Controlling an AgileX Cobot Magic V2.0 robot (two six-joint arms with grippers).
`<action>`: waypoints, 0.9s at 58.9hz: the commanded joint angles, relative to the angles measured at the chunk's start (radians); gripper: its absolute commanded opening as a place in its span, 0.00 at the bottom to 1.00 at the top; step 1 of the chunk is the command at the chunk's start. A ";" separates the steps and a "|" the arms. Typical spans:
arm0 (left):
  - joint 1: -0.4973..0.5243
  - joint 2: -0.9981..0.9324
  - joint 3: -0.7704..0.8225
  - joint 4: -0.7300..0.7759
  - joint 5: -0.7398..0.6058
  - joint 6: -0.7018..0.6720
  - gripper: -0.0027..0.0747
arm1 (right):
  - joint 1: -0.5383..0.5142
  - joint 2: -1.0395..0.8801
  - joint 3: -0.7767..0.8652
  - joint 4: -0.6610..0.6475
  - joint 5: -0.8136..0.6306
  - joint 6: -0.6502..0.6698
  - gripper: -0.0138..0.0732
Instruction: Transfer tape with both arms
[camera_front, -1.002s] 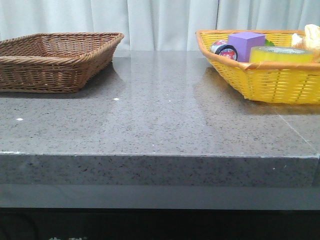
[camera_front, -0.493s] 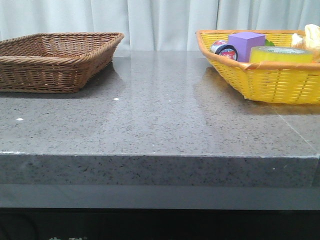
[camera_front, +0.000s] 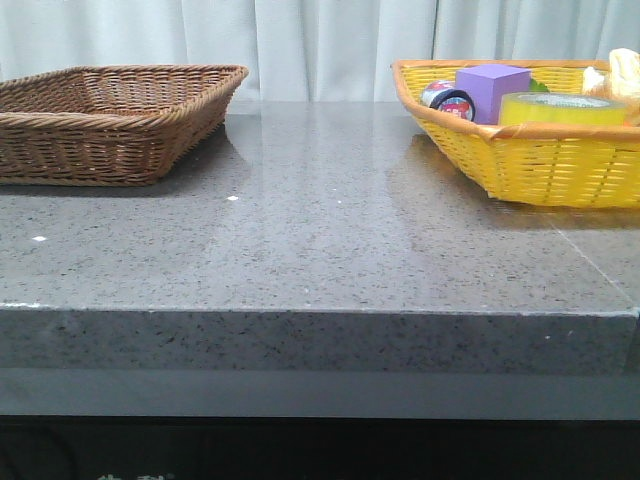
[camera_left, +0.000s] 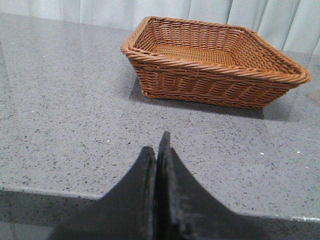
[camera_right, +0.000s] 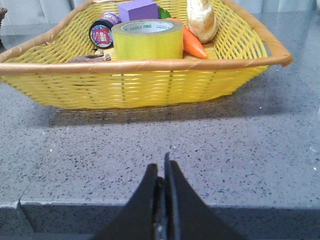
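Note:
The yellow tape (camera_front: 562, 108) lies flat in the yellow basket (camera_front: 530, 165) at the back right; in the right wrist view the tape (camera_right: 147, 39) shows its white core with green print. My right gripper (camera_right: 161, 167) is shut and empty, low at the table's front edge, well short of the basket (camera_right: 140, 82). My left gripper (camera_left: 157, 145) is shut and empty, near the front edge, facing the brown basket (camera_left: 215, 75). Neither arm shows in the front view.
The brown wicker basket (camera_front: 110, 120) stands at the back left, nothing showing in it. The yellow basket also holds a purple block (camera_front: 492, 88), a small patterned can, a carrot (camera_right: 192, 45) and a pale bread-like piece (camera_right: 201, 20). Curtain behind.

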 joint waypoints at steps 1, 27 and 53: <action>0.004 -0.018 0.039 -0.005 -0.097 -0.003 0.01 | -0.005 -0.021 -0.026 -0.010 -0.082 -0.005 0.08; 0.004 -0.018 0.011 -0.005 -0.188 -0.003 0.01 | -0.005 -0.021 -0.026 -0.009 -0.133 -0.005 0.08; 0.004 0.264 -0.374 0.069 -0.078 -0.003 0.01 | -0.005 0.123 -0.358 -0.010 -0.029 -0.005 0.08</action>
